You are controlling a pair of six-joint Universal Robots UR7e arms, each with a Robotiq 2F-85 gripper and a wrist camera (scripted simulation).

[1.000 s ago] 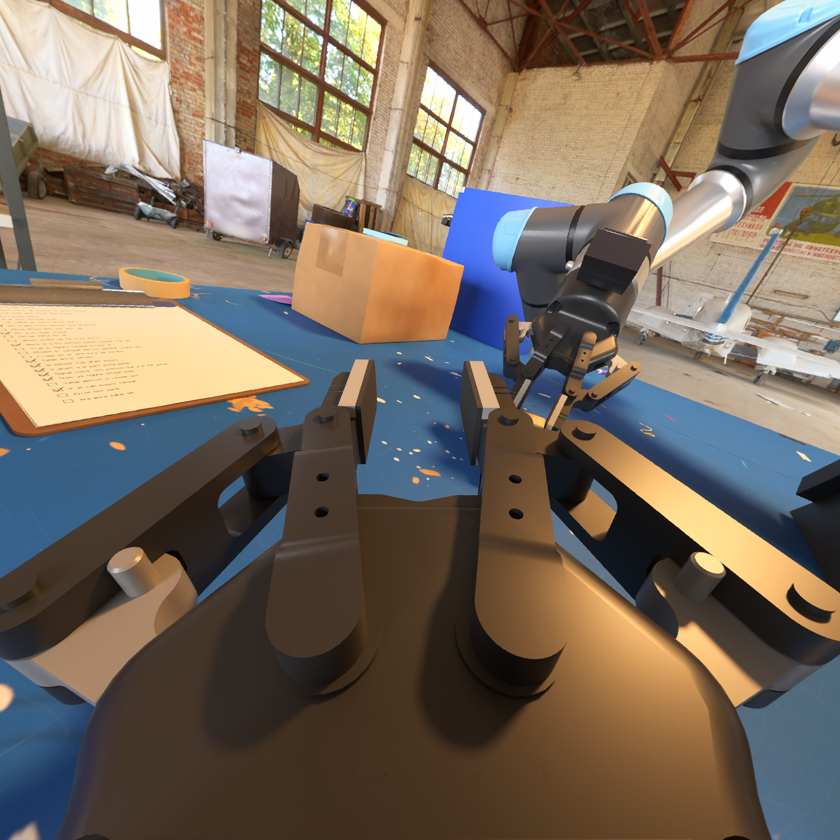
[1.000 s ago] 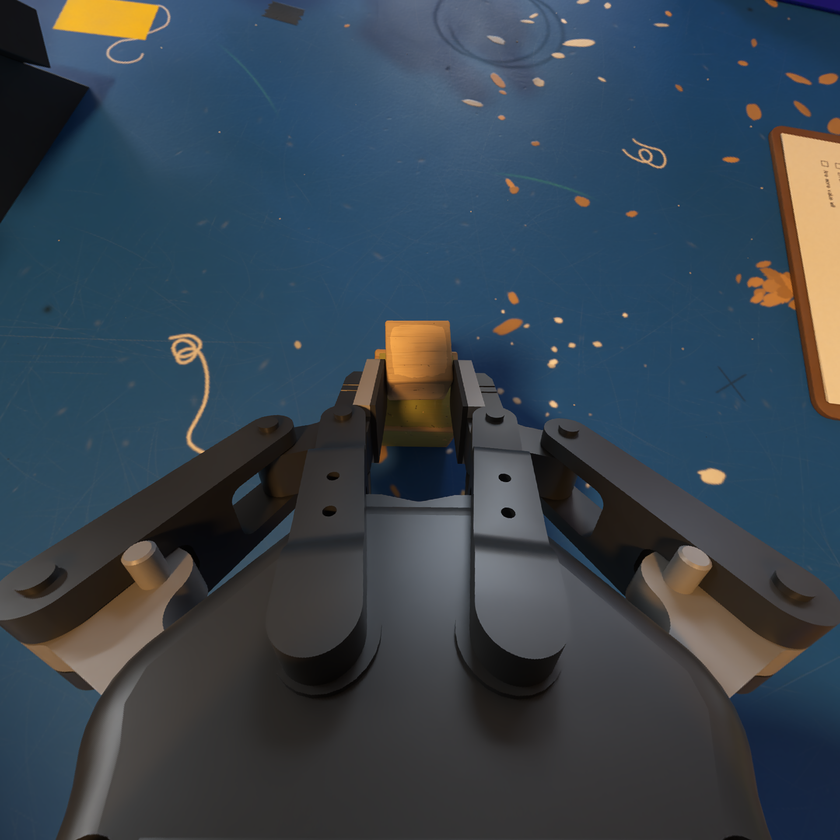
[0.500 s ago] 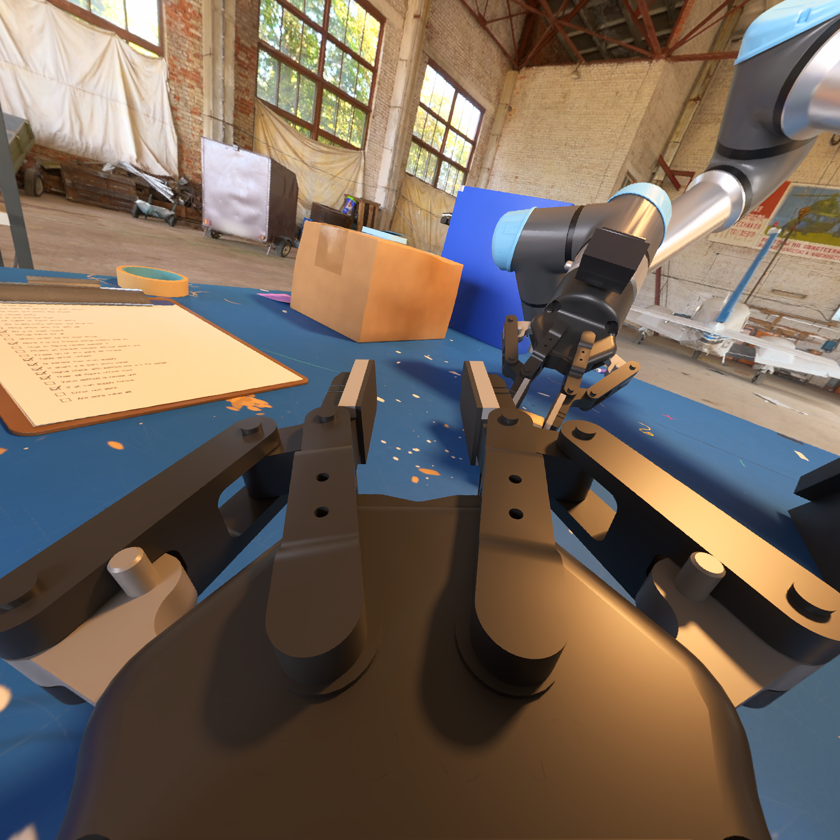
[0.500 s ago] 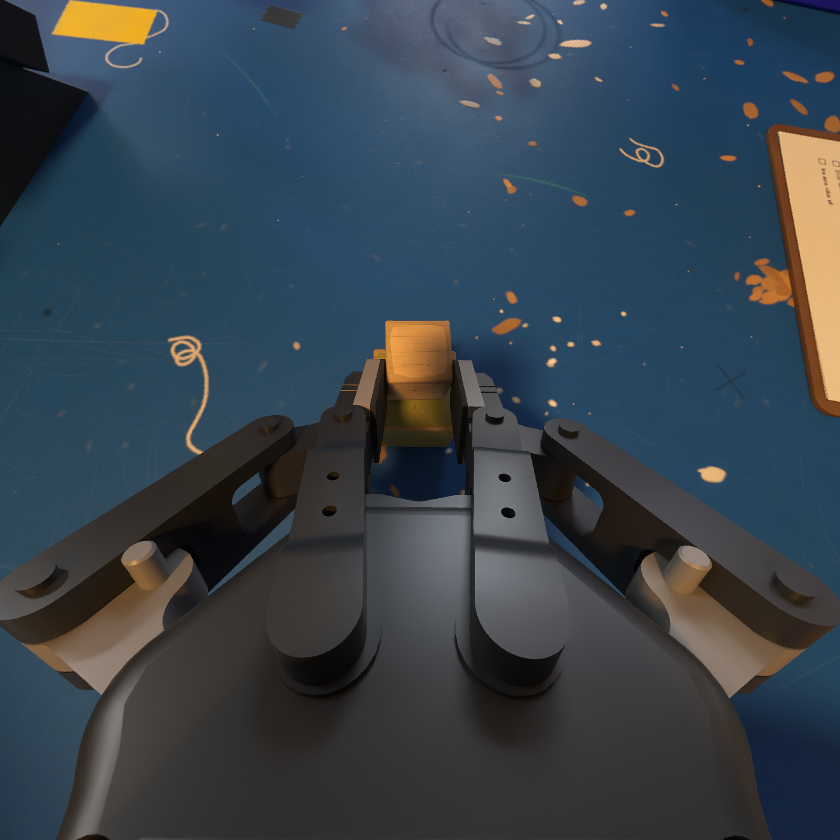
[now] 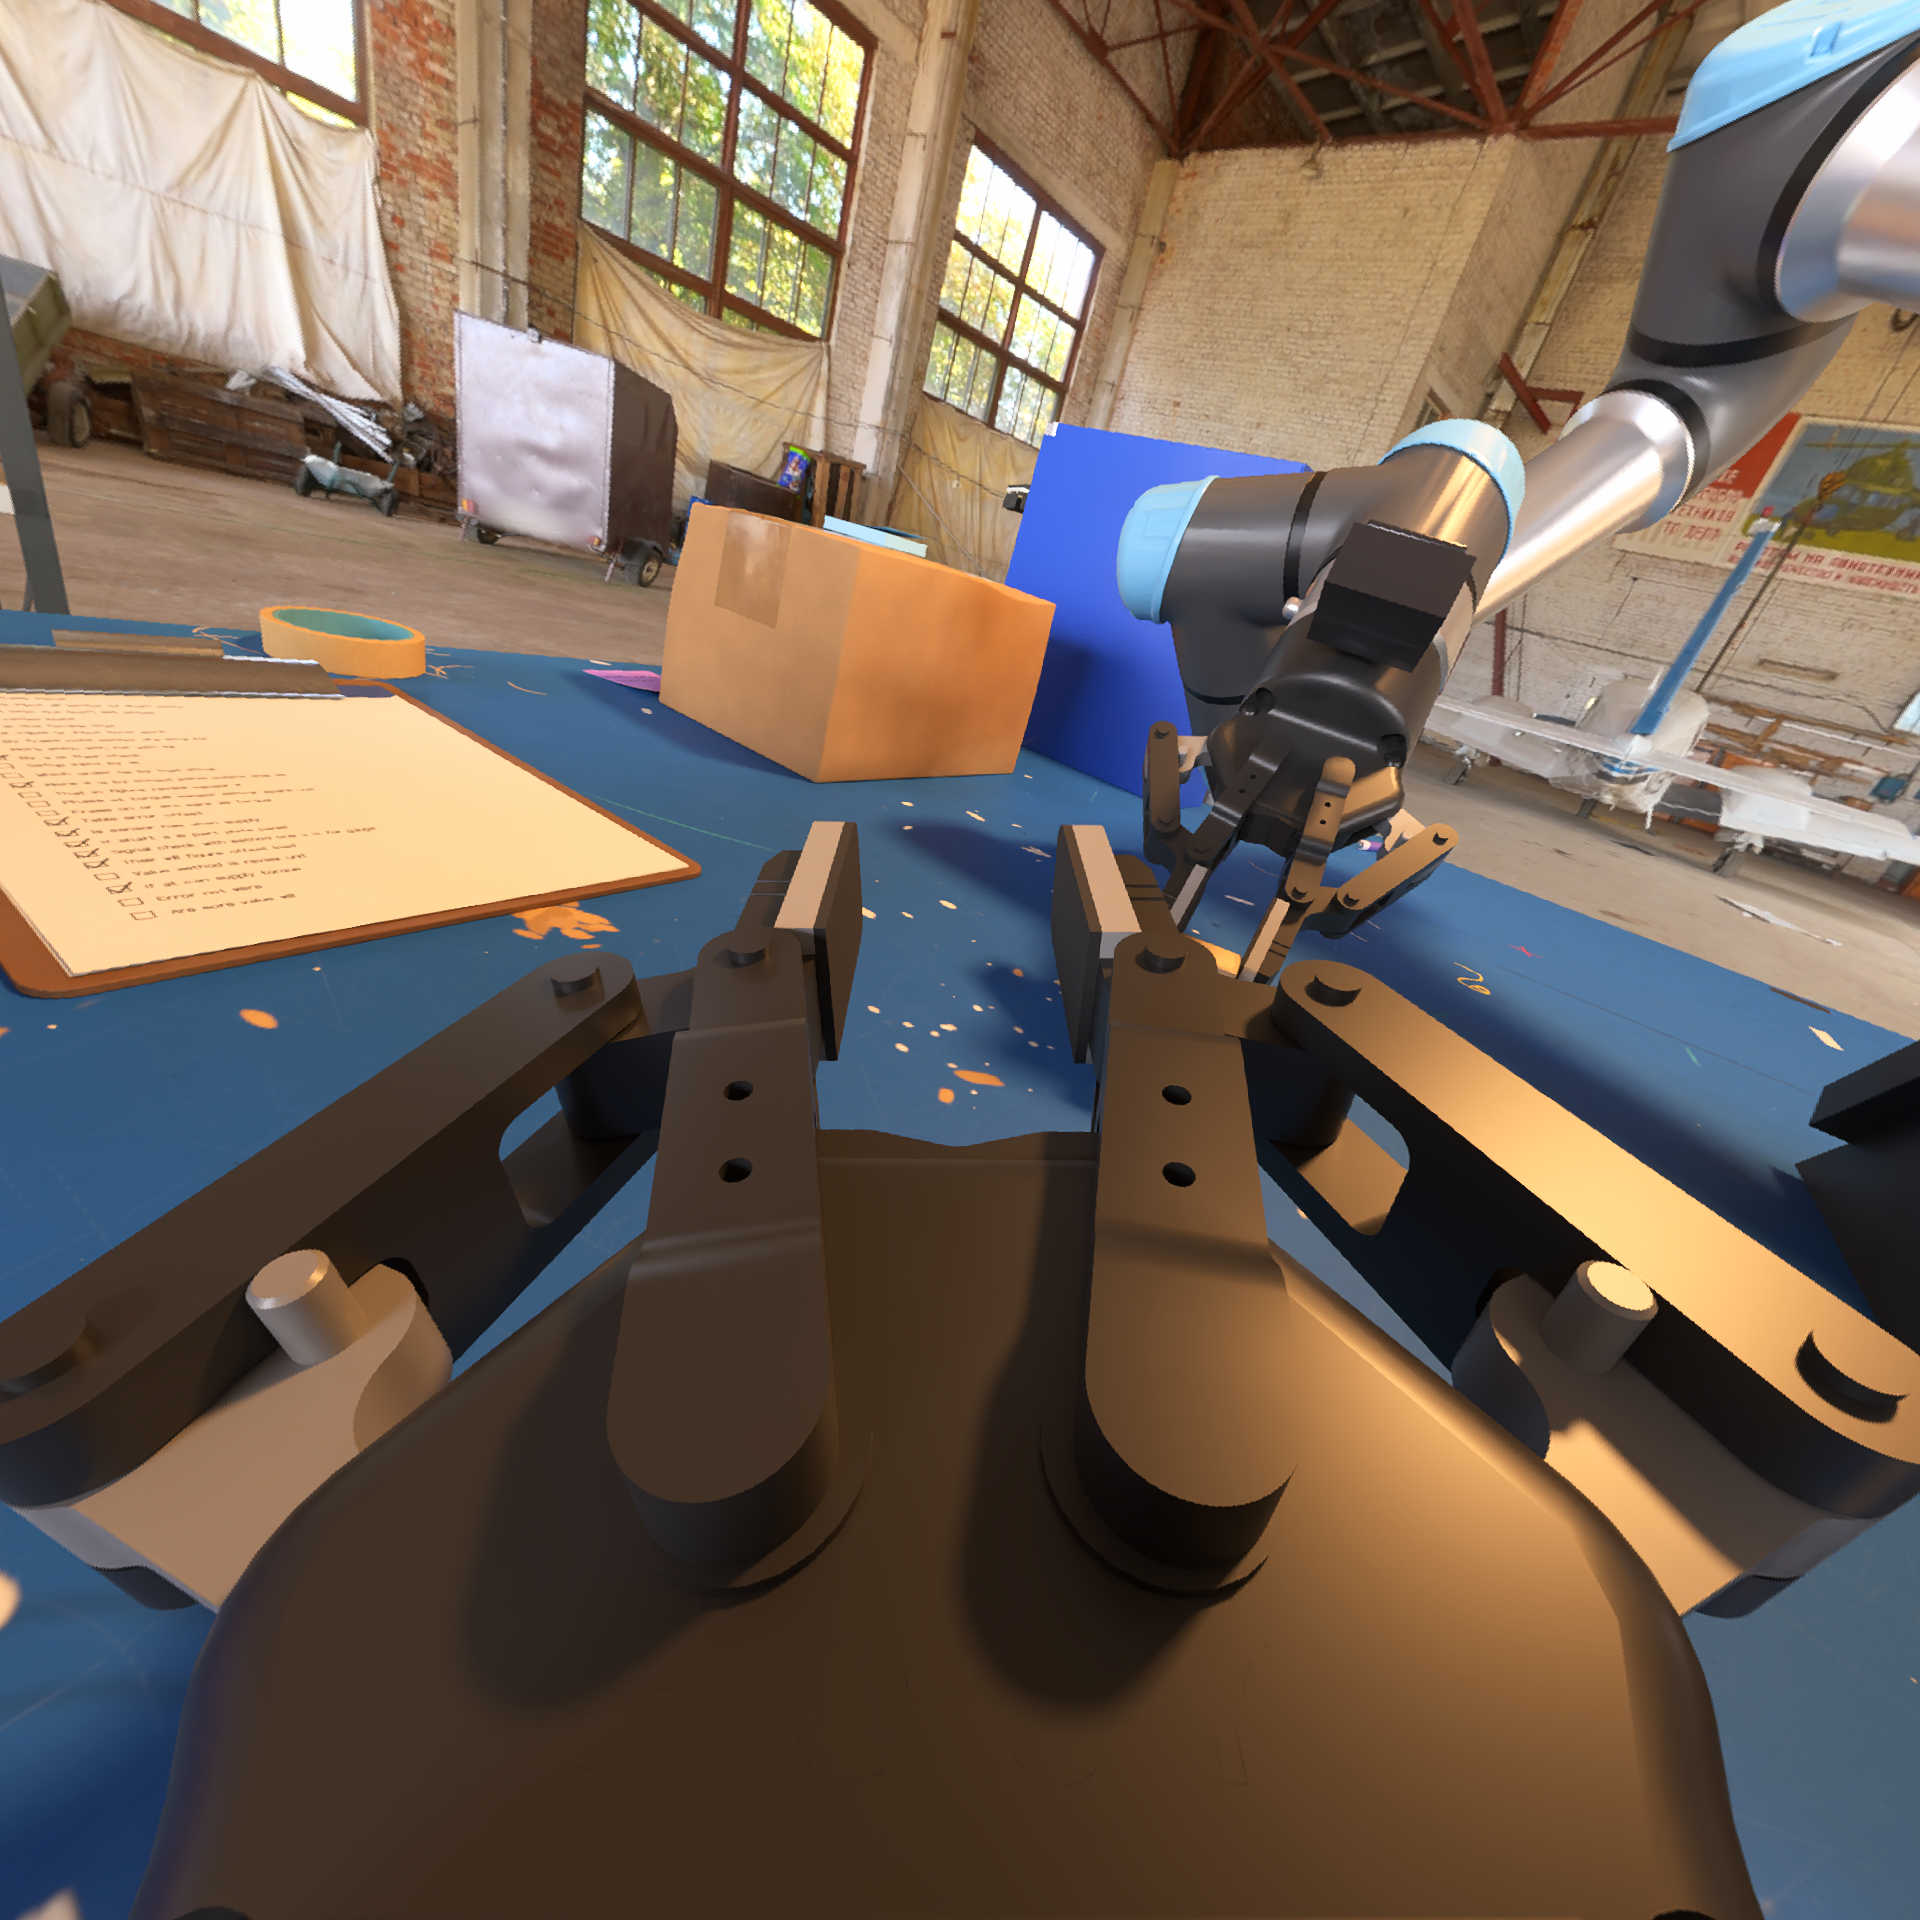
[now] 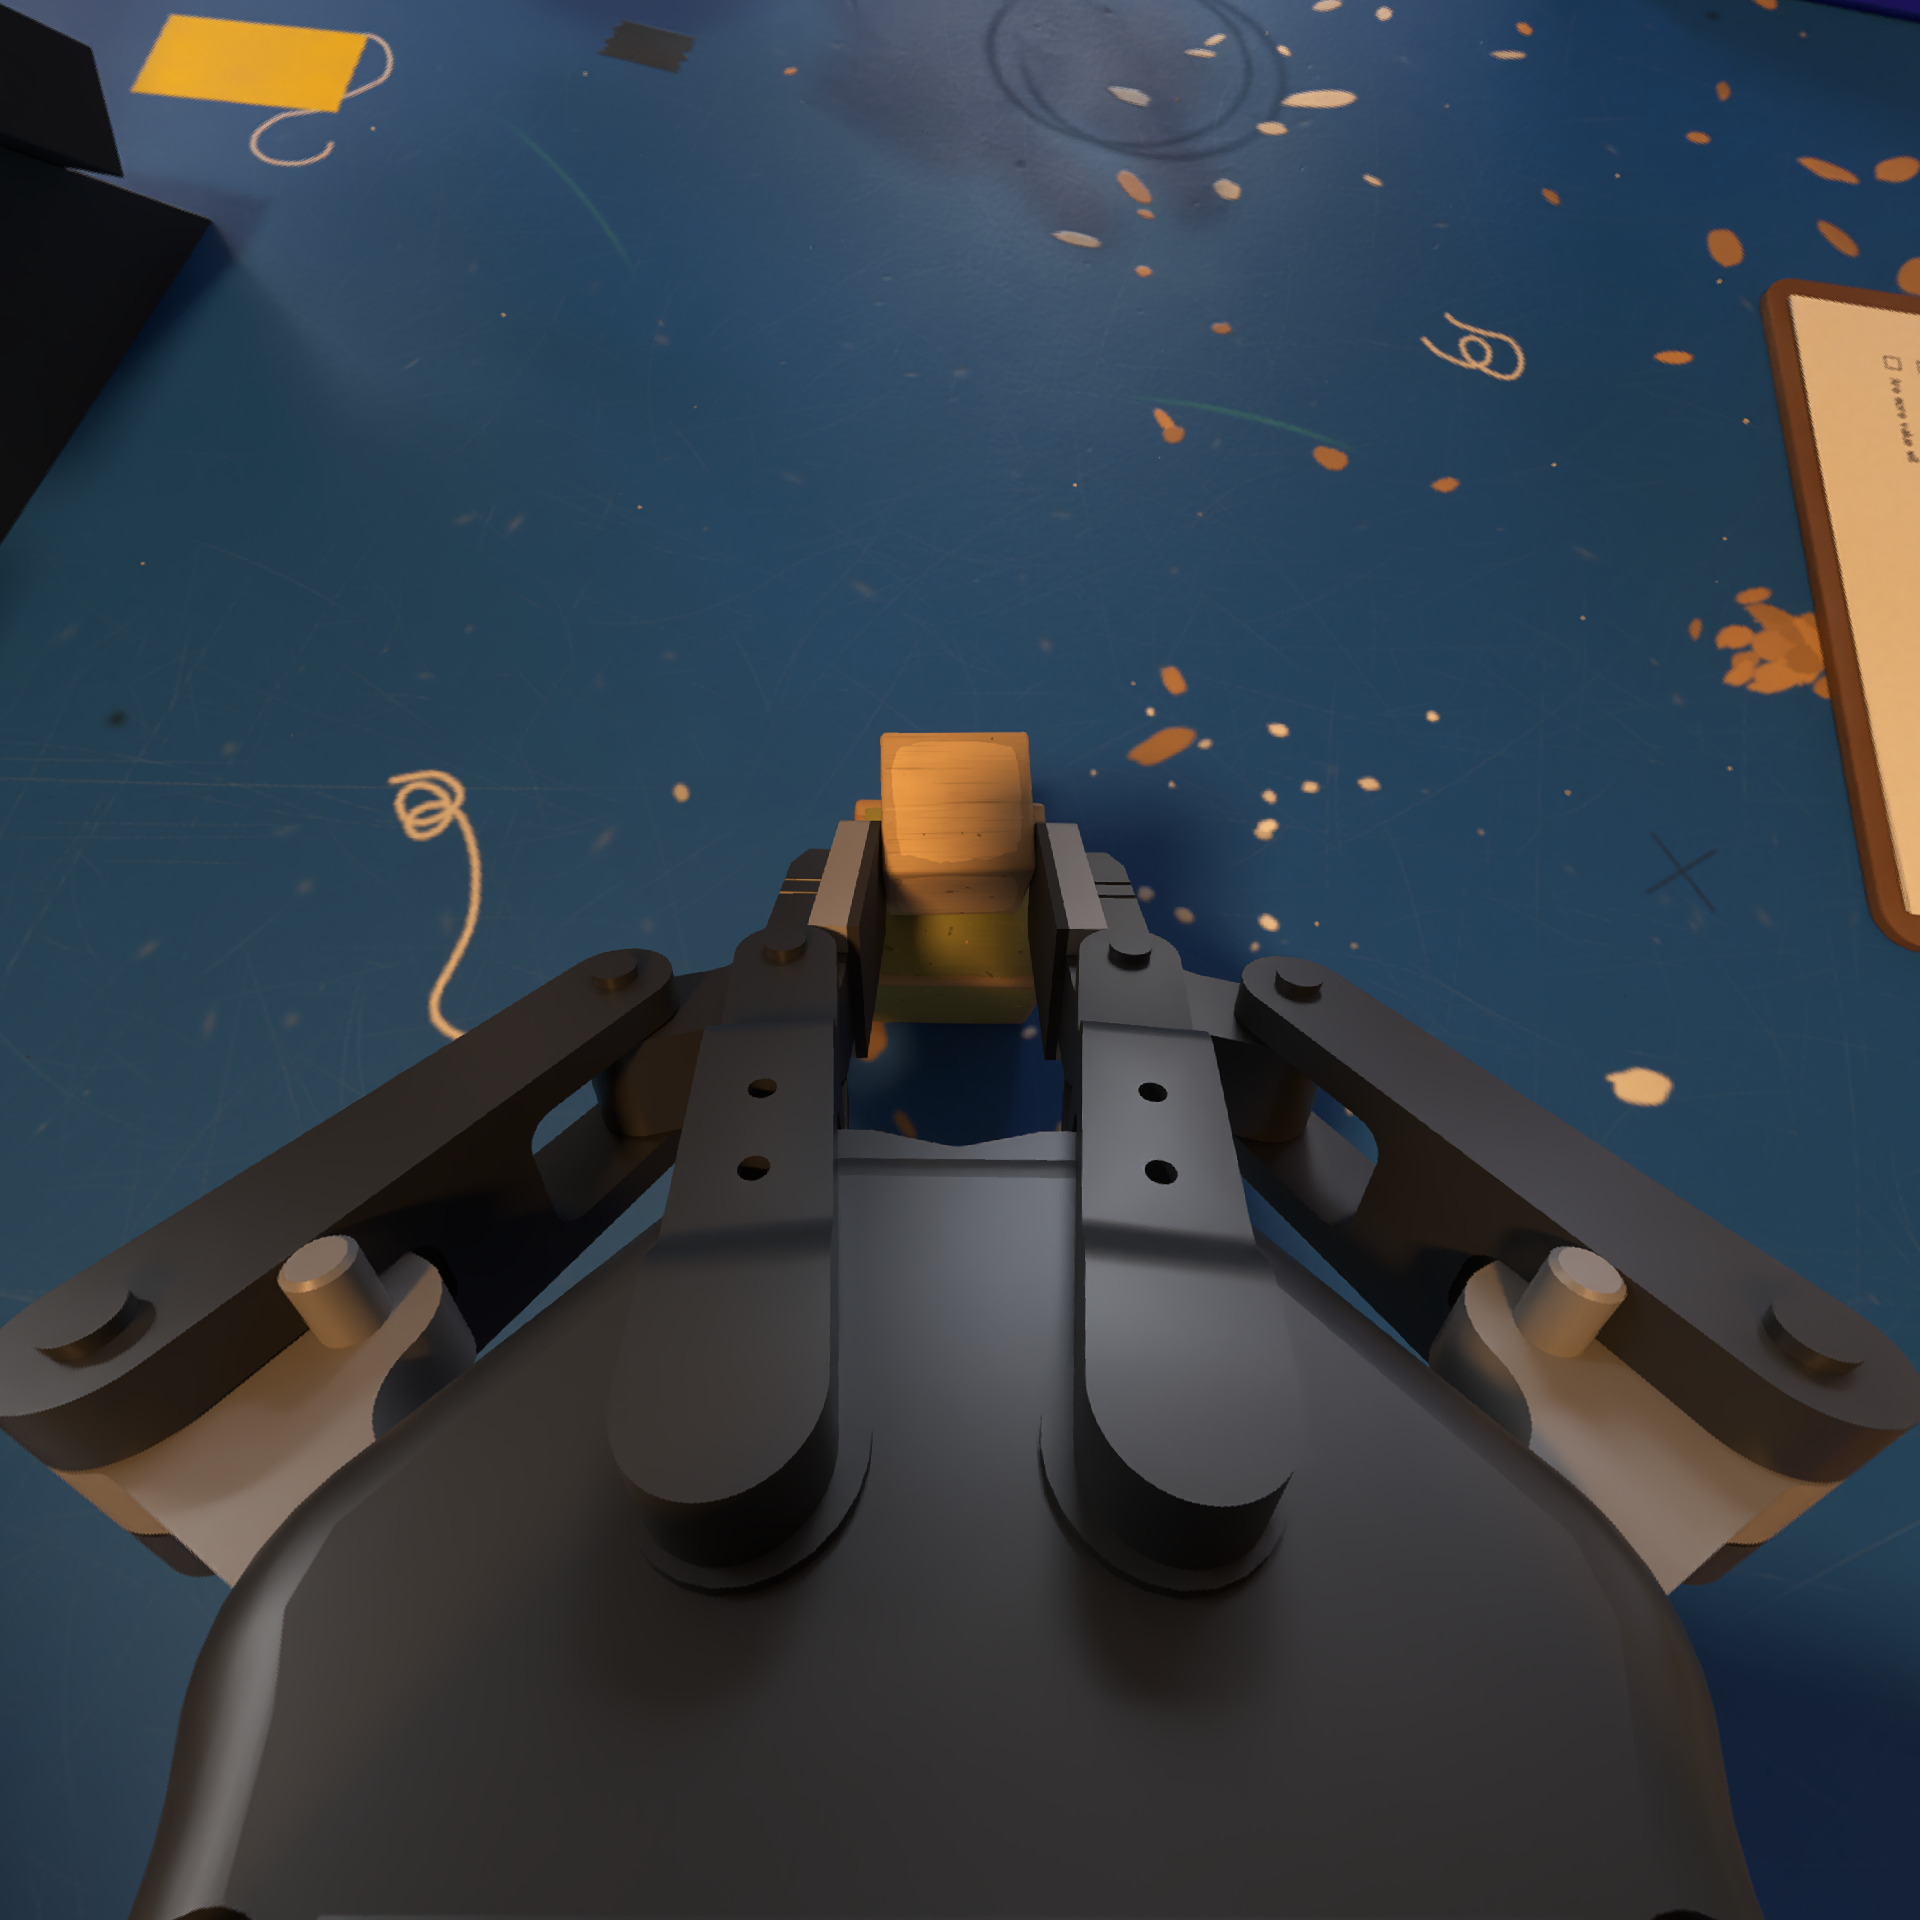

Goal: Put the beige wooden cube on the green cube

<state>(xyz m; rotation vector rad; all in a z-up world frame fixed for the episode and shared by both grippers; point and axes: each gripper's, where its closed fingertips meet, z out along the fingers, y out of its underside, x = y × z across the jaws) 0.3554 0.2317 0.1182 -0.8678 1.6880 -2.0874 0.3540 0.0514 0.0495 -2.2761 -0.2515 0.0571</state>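
In the right wrist view the beige wooden cube sits on top of the green cube, which stands on the blue table. My right gripper is shut on the beige cube, one pad on each side, and the fingers reach down beside the green cube. In the left wrist view my left gripper is open and empty, low over the table. The right gripper shows there at the right, pointing down; my left gripper's right finger hides most of the cubes.
A clipboard with paper lies at the left, and its edge also shows in the right wrist view. A cardboard box, a blue panel and a tape roll stand farther back. A black block is at the right.
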